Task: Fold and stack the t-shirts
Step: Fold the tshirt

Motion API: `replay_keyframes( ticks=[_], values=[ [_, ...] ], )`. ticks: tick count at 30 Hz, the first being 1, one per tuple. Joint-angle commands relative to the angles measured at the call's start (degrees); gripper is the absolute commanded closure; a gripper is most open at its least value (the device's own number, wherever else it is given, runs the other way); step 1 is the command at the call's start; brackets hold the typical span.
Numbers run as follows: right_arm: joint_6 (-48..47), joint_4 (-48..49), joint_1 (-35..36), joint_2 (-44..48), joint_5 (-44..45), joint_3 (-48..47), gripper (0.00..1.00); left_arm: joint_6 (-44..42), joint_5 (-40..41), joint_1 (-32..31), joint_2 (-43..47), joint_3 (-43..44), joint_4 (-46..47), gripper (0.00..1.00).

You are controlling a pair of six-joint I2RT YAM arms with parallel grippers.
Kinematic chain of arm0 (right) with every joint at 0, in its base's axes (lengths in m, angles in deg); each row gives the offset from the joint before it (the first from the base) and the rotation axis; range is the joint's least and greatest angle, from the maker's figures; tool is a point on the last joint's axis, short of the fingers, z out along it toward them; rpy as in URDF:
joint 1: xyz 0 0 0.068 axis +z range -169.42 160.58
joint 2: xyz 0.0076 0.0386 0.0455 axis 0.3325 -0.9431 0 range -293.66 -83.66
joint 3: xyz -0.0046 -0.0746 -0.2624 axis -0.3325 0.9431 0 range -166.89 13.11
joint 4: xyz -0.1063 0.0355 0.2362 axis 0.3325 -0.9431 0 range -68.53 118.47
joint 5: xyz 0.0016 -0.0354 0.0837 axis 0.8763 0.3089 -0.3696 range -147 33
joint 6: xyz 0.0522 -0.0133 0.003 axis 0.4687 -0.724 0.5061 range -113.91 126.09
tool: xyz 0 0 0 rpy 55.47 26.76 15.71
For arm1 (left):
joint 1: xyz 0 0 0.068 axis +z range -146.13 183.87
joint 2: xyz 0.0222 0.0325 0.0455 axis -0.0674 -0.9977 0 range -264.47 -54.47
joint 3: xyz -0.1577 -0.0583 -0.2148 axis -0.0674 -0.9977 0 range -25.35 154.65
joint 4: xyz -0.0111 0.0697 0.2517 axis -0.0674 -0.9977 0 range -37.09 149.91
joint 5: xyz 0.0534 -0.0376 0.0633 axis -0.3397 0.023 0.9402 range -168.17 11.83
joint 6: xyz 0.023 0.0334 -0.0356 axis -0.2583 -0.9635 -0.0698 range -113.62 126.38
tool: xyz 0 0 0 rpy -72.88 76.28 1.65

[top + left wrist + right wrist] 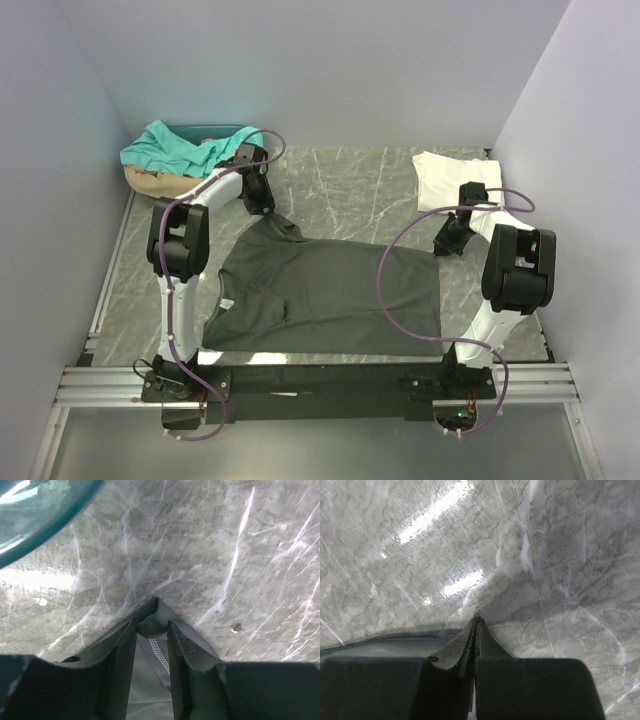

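A dark charcoal t-shirt (pixel 330 295) lies spread flat on the marble table. My left gripper (pixel 265 208) is down at its far left corner, which is drawn into a point. In the left wrist view the jaws (pixel 151 621) stand a little apart, astride a raised fold of the grey cloth (pixel 150 680). My right gripper (pixel 447 243) sits at the shirt's far right corner. In the right wrist view it (pixel 476 620) is shut, with the shirt's edge (pixel 380 645) running into it from the left. A white t-shirt (pixel 455 178) lies folded at the back right.
A teal shirt (pixel 180 148) and a tan one (pixel 150 182) are heaped at the back left, over a teal bin (pixel 30 525). White walls close in the table on three sides. The arm bases and a metal rail (pixel 320 385) line the near edge.
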Motion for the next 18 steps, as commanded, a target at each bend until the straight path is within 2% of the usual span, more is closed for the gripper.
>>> replay_keyframes(
  ticks=[1, 4, 5, 9, 18],
  values=[
    [-0.6, -0.3, 0.2, 1.8, -0.2, -1.9, 1.00, 0.2, -1.3, -0.1, -0.6, 1.2, 0.4, 0.63],
    [-0.6, -0.3, 0.2, 1.8, -0.2, -1.8, 1.00, 0.3, -2.1, -0.2, -0.3, 0.5, 0.9, 0.73],
    [-0.6, -0.3, 0.2, 1.8, -0.2, -1.9, 1.00, 0.4, -2.3, -0.1, -0.3, 0.5, 0.9, 0.81],
    [-0.6, -0.4, 0.2, 1.8, -0.3, -2.3, 1.00, 1.2, -3.3, -0.1, 0.1, 1.2, 0.5, 0.99],
    [-0.6, -2.1, 0.1, -0.2, -0.8, -8.0, 1.00, 3.8, -6.9, 2.0, -0.8, 7.5, 0.2, 1.00]
  ],
)
